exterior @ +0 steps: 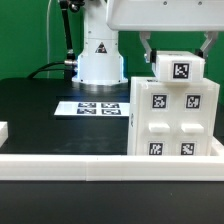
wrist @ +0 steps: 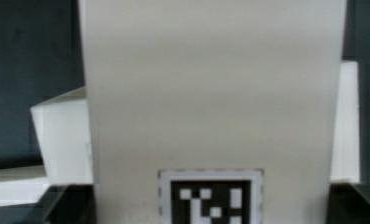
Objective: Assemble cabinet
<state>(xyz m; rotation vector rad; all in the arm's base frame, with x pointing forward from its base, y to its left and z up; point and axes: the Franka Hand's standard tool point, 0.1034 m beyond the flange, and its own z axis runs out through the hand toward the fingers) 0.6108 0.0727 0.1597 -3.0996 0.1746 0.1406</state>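
Note:
The cabinet [exterior: 178, 122], a tall white box with several black-and-white tags on its front, stands at the exterior view's right on the black table. A small white tagged block [exterior: 180, 68] sits on top of it, slightly tilted. My gripper [exterior: 177, 52] comes down from above, and its dark fingers [exterior: 147, 48] press against both sides of the block. In the wrist view the block [wrist: 200, 90] fills the space between the fingers, its tag [wrist: 208, 198] near my gripper [wrist: 208, 208]. The dark fingertips [wrist: 61, 205] touch its edges.
The marker board [exterior: 100, 107] lies flat on the black table in front of the white robot base [exterior: 100, 60]. A white raised rim [exterior: 80, 160] runs along the table's front edge. A small white piece [exterior: 3, 130] shows at the exterior view's left edge.

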